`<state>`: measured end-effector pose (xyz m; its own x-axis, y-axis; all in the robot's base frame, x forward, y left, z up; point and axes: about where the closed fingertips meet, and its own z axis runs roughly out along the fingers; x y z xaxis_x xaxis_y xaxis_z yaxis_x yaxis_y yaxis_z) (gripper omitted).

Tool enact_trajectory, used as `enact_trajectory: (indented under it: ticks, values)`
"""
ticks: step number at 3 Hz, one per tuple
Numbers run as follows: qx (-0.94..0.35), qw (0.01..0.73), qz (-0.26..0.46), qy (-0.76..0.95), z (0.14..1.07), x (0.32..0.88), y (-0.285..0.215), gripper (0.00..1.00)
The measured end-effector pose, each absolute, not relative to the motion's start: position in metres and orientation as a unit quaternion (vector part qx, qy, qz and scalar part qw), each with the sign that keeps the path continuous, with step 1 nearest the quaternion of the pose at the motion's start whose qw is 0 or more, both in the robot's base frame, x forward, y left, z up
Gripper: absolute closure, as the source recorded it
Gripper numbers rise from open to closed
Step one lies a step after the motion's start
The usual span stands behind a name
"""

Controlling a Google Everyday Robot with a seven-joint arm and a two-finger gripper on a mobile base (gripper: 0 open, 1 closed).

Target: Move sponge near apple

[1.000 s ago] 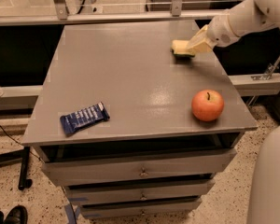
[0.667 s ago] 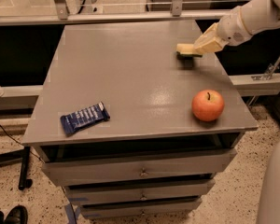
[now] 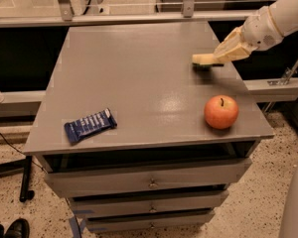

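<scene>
Sponge (image 3: pixel 202 59) is seen clamped at the tips of the gripper (image 3: pixel 216 56), out over the far right part of the grey tabletop (image 3: pixel 139 78), and it is being carried forward. Compared with a second ago, the pale block is now placed a little closer to the front edge and a touch further right, so the gap to the apple (image 3: pixel 221 111) is narrowed, though the two are still kept well apart. A dark shadow is cast right beneath the sponge; whether the surface is touched cannot be told. The grasp is unchanged: the pale fingers are closed on the sponge's right end, with the white arm now stretched in from further right than before. The apple is left exactly where it was, upright near the front right corner, stem up. The blue wrapper (image 3: pixel 90 125) is likewise unmoved near the front left edge, above the stacked drawers (image 3: pixel 149 182).
</scene>
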<state>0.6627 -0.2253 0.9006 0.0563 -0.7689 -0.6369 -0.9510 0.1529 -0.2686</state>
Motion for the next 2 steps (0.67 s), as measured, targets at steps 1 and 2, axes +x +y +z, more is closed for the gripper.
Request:
enact_trajectory:
  ticks: [1,2]
  values:
    - [-0.653,0.325,0.145,0.668,0.894,0.647,-0.233,1.00]
    - [-0.662,0.309,0.157,0.665,0.889,0.636,-0.239,1.00]
